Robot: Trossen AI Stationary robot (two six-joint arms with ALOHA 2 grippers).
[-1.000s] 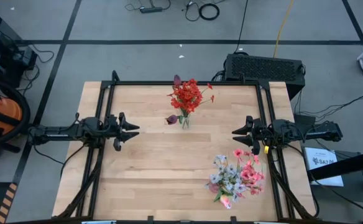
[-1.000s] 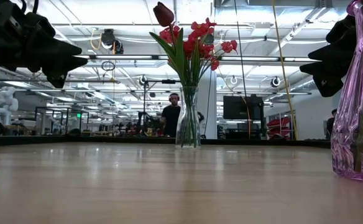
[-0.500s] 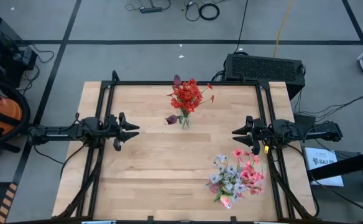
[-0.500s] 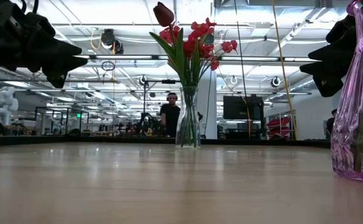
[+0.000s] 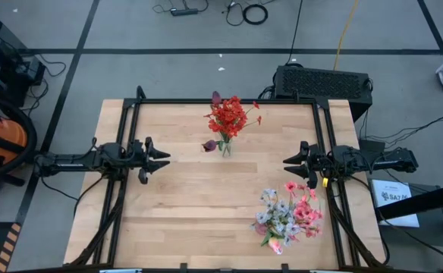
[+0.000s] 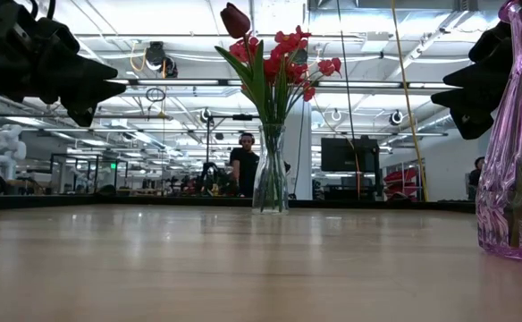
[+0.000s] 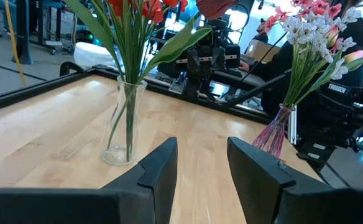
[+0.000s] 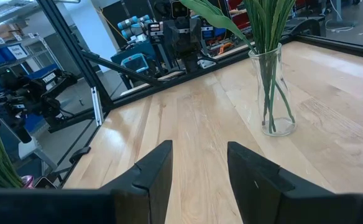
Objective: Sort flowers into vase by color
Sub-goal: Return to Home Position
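Observation:
A clear glass vase (image 5: 226,147) stands at the table's far middle with red clusters (image 5: 227,117) and dark maroon buds (image 5: 209,145); it also shows in the low view (image 6: 270,174). A purple vase (image 6: 511,152) near the right front holds pink blossoms (image 5: 303,211) and pale white-grey sprays (image 5: 276,214). My left gripper (image 5: 165,158) is open and empty above the table's left side. My right gripper (image 5: 288,161) is open and empty above the right side. Both point at the table's middle.
A black frame (image 5: 225,101) runs around the wooden table (image 5: 183,212). A black box (image 5: 324,82) sits behind the far right corner. A person (image 6: 244,166) stands in the room beyond the table. Bare wood lies between the two grippers.

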